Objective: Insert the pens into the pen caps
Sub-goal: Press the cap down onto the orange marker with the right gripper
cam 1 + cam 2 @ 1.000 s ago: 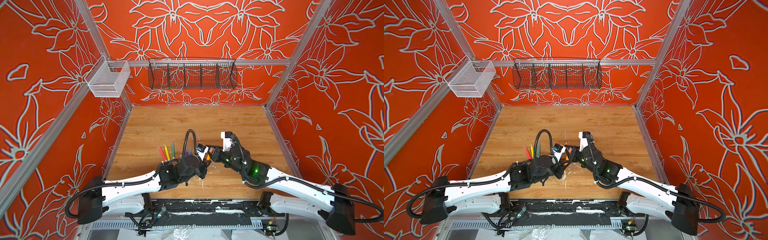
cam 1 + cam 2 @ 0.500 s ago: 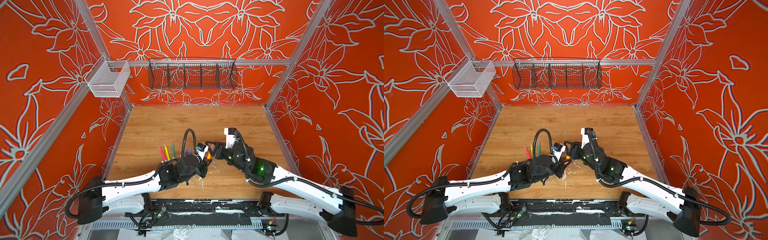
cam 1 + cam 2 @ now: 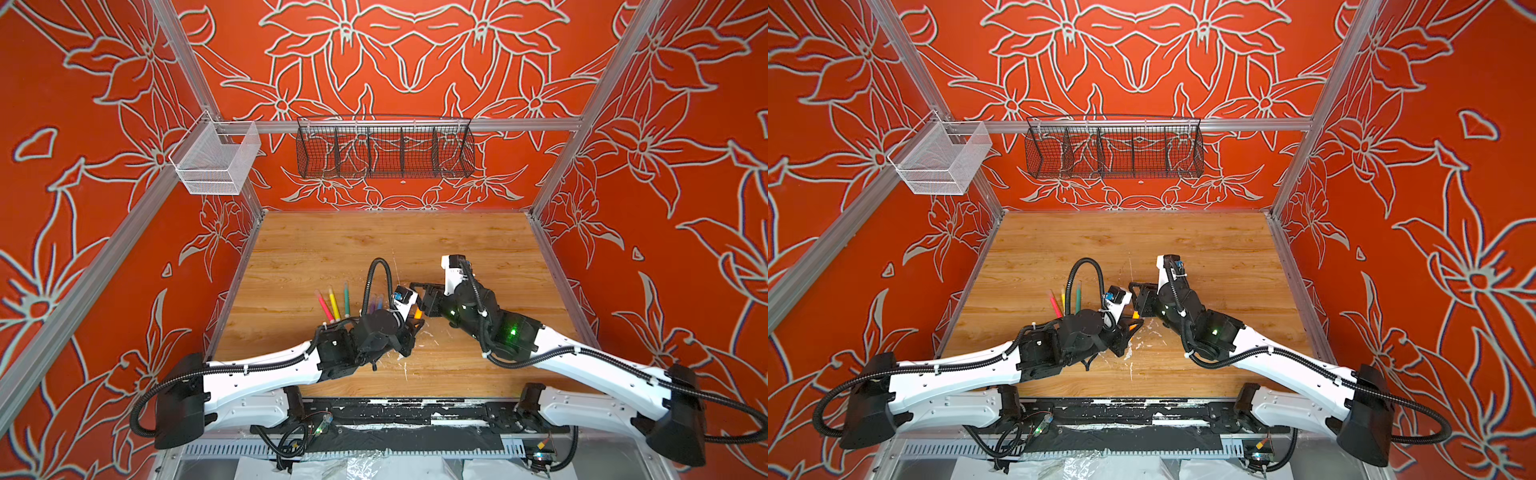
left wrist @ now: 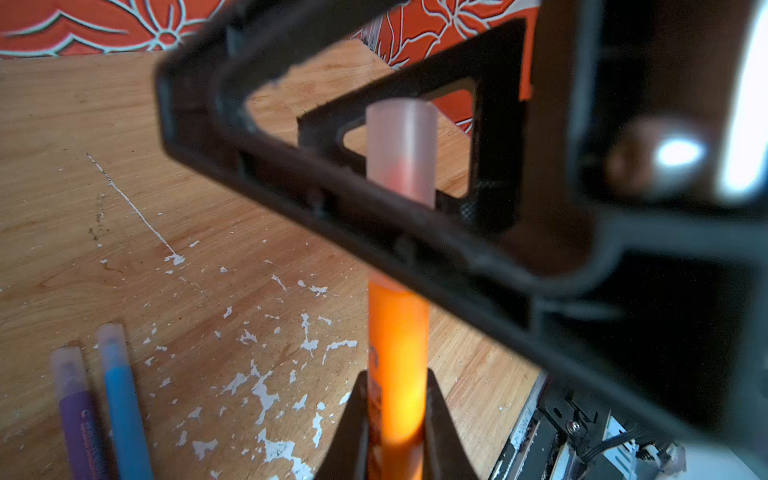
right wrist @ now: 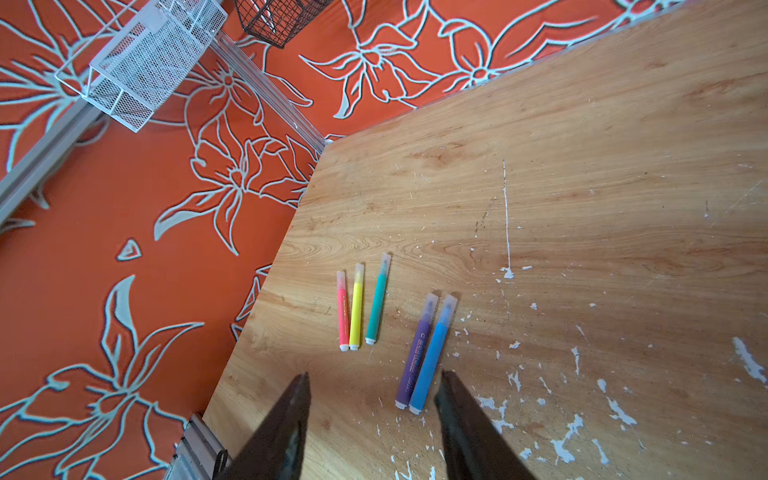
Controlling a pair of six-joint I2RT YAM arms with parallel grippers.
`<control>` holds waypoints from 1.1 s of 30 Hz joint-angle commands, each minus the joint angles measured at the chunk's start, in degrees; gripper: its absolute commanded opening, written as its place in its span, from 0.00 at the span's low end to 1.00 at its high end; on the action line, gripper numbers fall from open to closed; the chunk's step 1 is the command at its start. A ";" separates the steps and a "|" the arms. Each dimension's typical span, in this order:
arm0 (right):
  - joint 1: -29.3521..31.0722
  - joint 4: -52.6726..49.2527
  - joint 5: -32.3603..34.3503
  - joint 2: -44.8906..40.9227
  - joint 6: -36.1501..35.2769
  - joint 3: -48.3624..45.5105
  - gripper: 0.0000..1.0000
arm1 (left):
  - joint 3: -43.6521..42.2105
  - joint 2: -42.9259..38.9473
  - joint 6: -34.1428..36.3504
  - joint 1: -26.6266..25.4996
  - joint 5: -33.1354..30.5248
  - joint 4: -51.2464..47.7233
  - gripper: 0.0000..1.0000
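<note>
The left hand grips the orange pen; the right hand, jaws apart and empty, masks the pen cap base.

L: we reach our left arm in from the near left to mid-table, left gripper pinched tight on the orange pen | R: we reach our right arm in from the near right, right gripper close beside the left one, jaws parted

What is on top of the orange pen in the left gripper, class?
A clear pen cap covers the tip of the orange pen, which the left gripper clamps. A finger of the right gripper crosses in front, hiding where cap meets barrel.
</note>
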 commanded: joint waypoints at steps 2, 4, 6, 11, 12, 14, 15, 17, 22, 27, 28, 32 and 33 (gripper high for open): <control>-0.44 0.88 -0.25 0.26 -0.39 2.46 0.46 | -0.72 -1.10 0.78 -0.04 0.67 1.55 0.00; -0.47 1.14 -0.50 0.38 -0.73 2.50 0.44 | -0.70 -1.04 0.79 -0.04 0.76 1.54 0.00; -0.49 1.15 -0.86 0.49 -0.92 2.55 0.40 | -0.78 -0.97 0.84 -0.04 0.67 1.63 0.00; -0.55 0.62 -0.54 0.19 -1.10 2.47 0.31 | -0.80 -0.72 0.98 -0.03 0.41 1.63 0.00; -0.55 0.68 -0.60 0.11 -1.10 2.37 0.29 | -0.71 -0.69 0.93 -0.04 0.41 1.58 0.00; -0.55 0.66 -0.85 0.18 -1.17 2.32 0.23 | -0.63 -0.69 0.96 -0.03 0.32 1.56 0.00; -0.51 0.54 -1.08 0.37 -1.19 2.29 0.19 | -0.54 -0.67 1.02 -0.04 0.24 1.63 0.00; -0.47 0.51 -1.58 0.78 -1.27 2.17 0.13 | -0.30 -0.67 1.00 -0.04 -0.52 1.71 0.00; -0.07 1.76 -3.57 2.61 -0.60 0.60 0.00 | 2.72 -0.14 2.54 0.00 -5.61 1.27 0.00; 1.60 3.88 -3.87 3.37 0.57 -1.66 0.00 | 7.45 1.82 7.06 0.10 -7.47 2.60 0.00; 2.10 3.71 -3.53 3.28 0.73 -1.92 0.00 | 8.48 2.19 7.95 0.13 -8.20 2.60 0.00; 3.76 4.44 -2.22 1.91 1.35 -4.18 0.00 | 11.89 3.06 11.52 0.93 -10.19 3.21 0.00; 3.99 4.41 -1.89 1.64 1.51 -4.60 0.00 | 12.70 3.31 12.13 1.45 -10.09 3.06 0.00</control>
